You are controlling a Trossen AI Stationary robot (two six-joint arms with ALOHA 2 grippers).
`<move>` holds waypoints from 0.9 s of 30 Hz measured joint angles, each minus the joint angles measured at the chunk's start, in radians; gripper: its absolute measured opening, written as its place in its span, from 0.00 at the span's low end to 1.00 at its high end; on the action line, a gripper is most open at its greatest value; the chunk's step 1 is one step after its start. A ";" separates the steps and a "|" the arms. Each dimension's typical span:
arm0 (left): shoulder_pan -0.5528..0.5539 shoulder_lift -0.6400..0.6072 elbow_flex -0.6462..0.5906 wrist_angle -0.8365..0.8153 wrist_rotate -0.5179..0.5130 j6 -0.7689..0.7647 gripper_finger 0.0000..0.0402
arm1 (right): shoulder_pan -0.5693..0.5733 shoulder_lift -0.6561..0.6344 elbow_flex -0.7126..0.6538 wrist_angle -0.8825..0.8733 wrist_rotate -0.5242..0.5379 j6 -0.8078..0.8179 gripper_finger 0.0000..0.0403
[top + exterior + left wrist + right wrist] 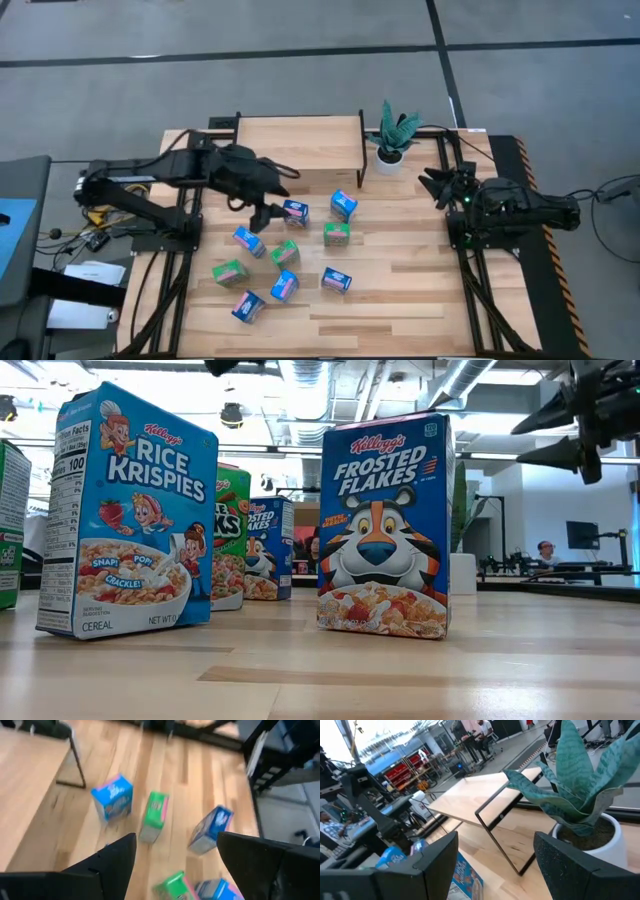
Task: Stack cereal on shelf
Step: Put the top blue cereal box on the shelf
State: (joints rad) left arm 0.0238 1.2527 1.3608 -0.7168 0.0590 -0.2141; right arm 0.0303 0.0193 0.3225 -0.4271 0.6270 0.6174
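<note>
Several small cereal boxes, blue and green, are scattered on the wooden table: a blue one [295,211], a blue one [343,205] and a green one [337,234] lie nearest the shelf. The shelf [300,140], a light-wood board on thin black legs, stands at the far edge with nothing on it. My left gripper [260,212] is open and hovers above the boxes, just left of the nearest blue one. Its wrist view [175,840] shows a blue box [112,797] and a green box [154,815] below it. My right gripper [440,185] is open and empty beside the plant.
A small potted green plant [392,135] stands right of the shelf, close to my right gripper, and also shows in the right wrist view [580,785]. In the low view a Rice Krispies box [130,515] and a Frosted Flakes box [385,525] stand upright near the front. Bare tabletop lies at the near right.
</note>
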 joint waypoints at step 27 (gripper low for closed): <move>0.124 0.199 -0.002 -0.215 0.017 0.438 0.93 | 0.000 0.000 0.001 -0.166 0.137 -0.042 0.71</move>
State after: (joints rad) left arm 0.1478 1.4517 1.3590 -0.9321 0.0760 0.2236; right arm 0.0303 0.0196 0.3233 -0.5929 0.7635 0.5749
